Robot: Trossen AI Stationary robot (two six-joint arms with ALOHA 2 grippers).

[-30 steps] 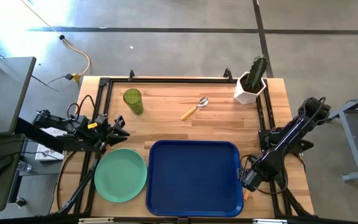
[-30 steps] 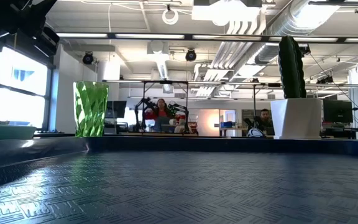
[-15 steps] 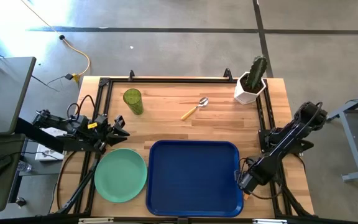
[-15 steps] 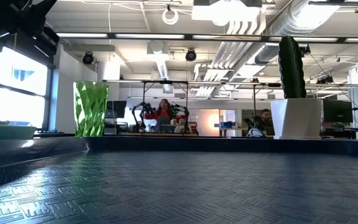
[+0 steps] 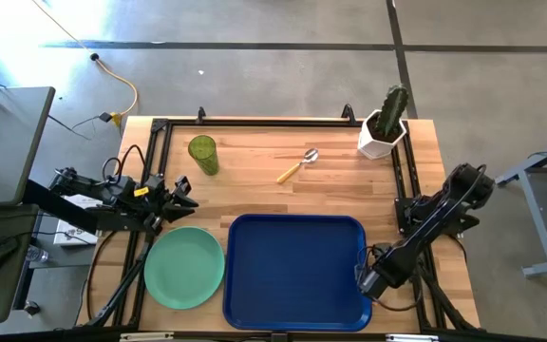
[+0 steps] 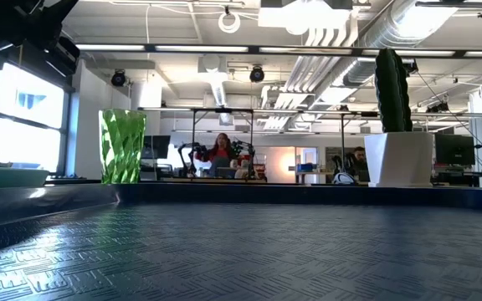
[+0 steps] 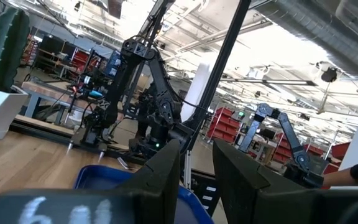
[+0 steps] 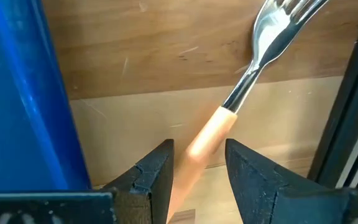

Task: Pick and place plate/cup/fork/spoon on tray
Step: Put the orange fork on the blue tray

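Down at the near right corner of the butcher-block worktop (image 5: 283, 195), the right gripper (image 8: 197, 163) sits low over the bare wood between the tray (image 5: 297, 271) and the black frame rail, its two dark fingers apart with the fork (image 8: 241, 93) lying between them: the smooth orange handle runs into the gap while the shiny metal neck and tines reach beyond the fingertips, and the right wrist view does not settle whether the pads touch the handle. That tray is a large dark-blue plastic rectangle with rounded corners and a raised rim, set against the near edge at the middle; in the low view its floor shows a fine embossed grid pattern. Just beside its left rim lies the plate (image 5: 184, 267), round, flat and plain mint green, near the near left corner. The cup (image 5: 202, 154), a translucent olive-green cylinder with faceted walls in the low view, stands upright toward the far left part of the worktop. The spoon (image 5: 298, 166) lies slantwise near the far edge at the middle, polished bowl pointing toward the white pot with a cactus (image 5: 384, 124) at the far right corner. The left gripper (image 5: 182, 193) waits at the left edge, above the plate, its dark fingers slightly apart around nothing.
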